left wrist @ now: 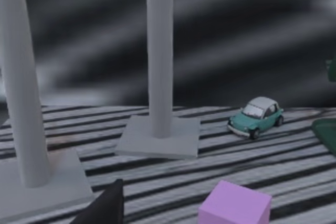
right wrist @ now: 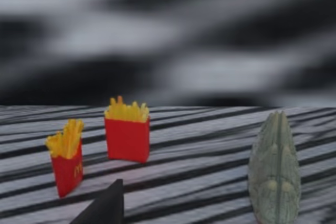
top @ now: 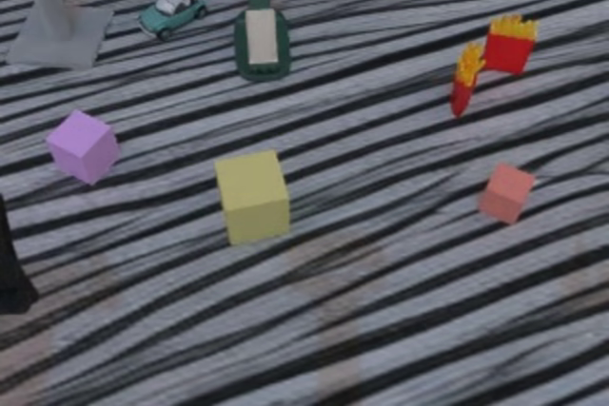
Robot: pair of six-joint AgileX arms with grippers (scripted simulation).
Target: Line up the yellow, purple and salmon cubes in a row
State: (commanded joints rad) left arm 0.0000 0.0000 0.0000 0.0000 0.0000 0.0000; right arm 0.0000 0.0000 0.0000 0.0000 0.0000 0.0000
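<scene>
Largest, pale yellow cube (top: 252,197) central; lilac purple cube (top: 84,145) to its left, smallest salmon cube (top: 506,192) right. Gripper openings cannot be told.

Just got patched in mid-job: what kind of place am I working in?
Most likely a rendered test tabletop, not a real room: a striped table with scattered props, three plain cubes such as the yellow cube, plus a toy car.

Table (top: 400,330): black-and-grey striped top. Yellow cube (top: 252,197) rests near centre. Relative to it: purple cube (top: 84,145) left; salmon cube (top: 506,192) right; two fries cartons (top: 495,59) far right; toy car (top: 172,10), grey stand (top: 57,30), green object (top: 261,43) beyond.
</scene>
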